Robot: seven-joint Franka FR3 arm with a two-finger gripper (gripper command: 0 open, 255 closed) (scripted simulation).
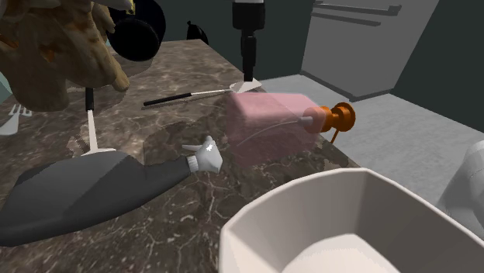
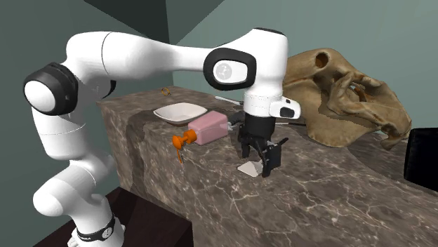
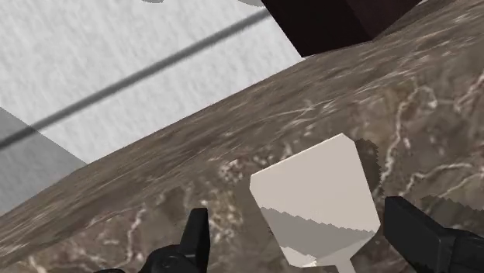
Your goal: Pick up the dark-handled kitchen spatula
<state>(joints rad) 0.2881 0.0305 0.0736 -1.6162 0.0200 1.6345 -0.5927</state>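
Wrist view first: the gripper (image 3: 295,225) is wide open. Its two black fingers (image 3: 195,236) stand well apart, and the spatula (image 3: 314,198) has its pale, flat blade lying right in the gap between them. Neither finger touches the blade, so nothing is being held.

In the shoulder view the gripper (image 1: 248,66) points straight down and hangs just above the blade end of the spatula (image 1: 194,95). A thin metal shaft runs away from the gripper to the dark handle (image 1: 167,99). The whole tool lies flat on the brown marble counter (image 1: 178,225). The handle end is the part furthest from the fingers.

The second exterior view shows the same thing from the other side: the gripper (image 2: 257,160) is low over the counter (image 2: 316,203) with the white blade (image 2: 249,168) directly under it.

Other stuff nearby:
- A pink soap dispenser (image 1: 271,118) with an orange pump (image 1: 340,116) lies on its side just beside the gripper, toward the counter's edge.
- A white bowl (image 2: 179,112) sits past the dispenser, further from the gripper.
- A big tan animal skull (image 2: 344,98) is on the counter behind the gripper in the second exterior view, clear of the fingers.
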